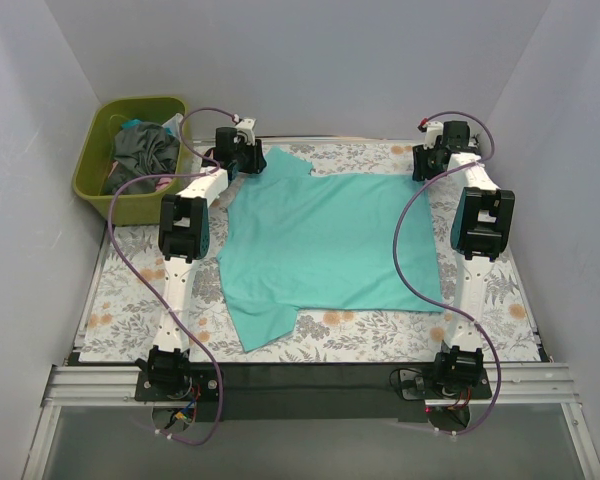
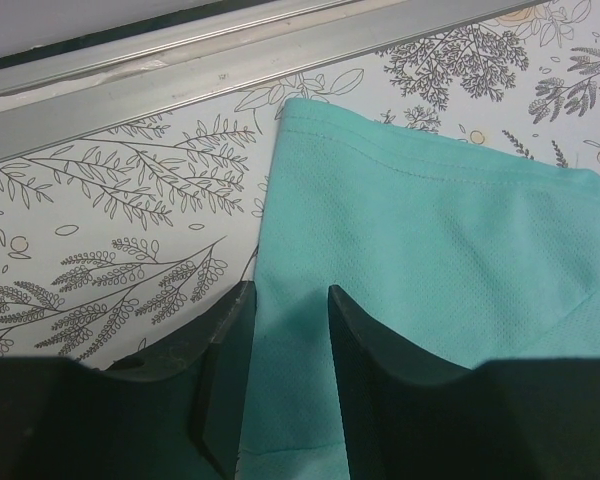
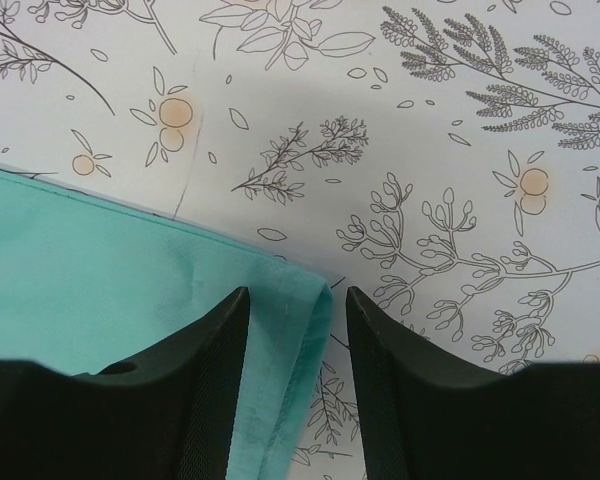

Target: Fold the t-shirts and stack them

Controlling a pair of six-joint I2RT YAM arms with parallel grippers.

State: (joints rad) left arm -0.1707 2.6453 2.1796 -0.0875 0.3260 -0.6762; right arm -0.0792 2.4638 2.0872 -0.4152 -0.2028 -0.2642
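T-shirt (image 1: pixel 330 240) lies flat on surface (image 1: pixel 130 300). Left pincer (image 2: pixel 288 295) & right pincer (image 3: pixel 297 295) are both apart, each straddling a far corner, not clamped yet. Should bite equal cloth both sides & lift together, else fold prob skews.

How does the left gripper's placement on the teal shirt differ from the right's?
Left gripper has teal shirt filling its gap; right gripper straddles just its corner. The left one sits at the far-left edge, the right one far-right. Both are open, low over cloth.
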